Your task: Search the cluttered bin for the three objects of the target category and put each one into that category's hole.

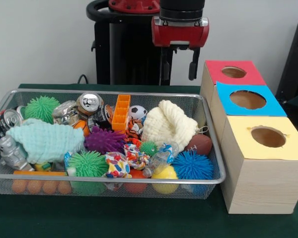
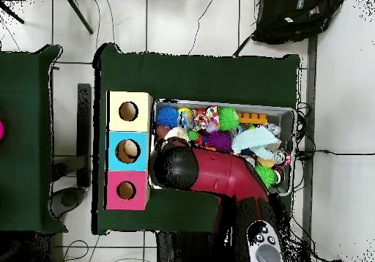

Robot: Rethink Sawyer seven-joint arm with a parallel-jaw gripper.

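Observation:
A wire mesh bin (image 1: 104,178) holds a jumble of toys. In it lie spiky balls in green (image 1: 87,163), purple (image 1: 104,140) and blue (image 1: 192,165), drink cans (image 1: 90,102), a cream cloth (image 1: 170,124), a mint cloth (image 1: 44,140) and an orange block (image 1: 121,111). To the right stand three wooden boxes with round holes, topped red (image 1: 233,72), blue (image 1: 248,99) and yellow (image 1: 268,137). My gripper (image 1: 179,67) hangs open and empty above the bin's far right corner, near the red box. In the overhead view the arm (image 2: 212,173) covers that part of the bin (image 2: 289,111).
Also in the bin are a small soccer ball (image 1: 137,112), a brown football (image 1: 200,144), a yellow ball (image 1: 165,173) and a silver figure (image 1: 10,151). A black backpack (image 2: 293,17) lies on the floor beyond the table. A second green table (image 2: 22,127) stands apart.

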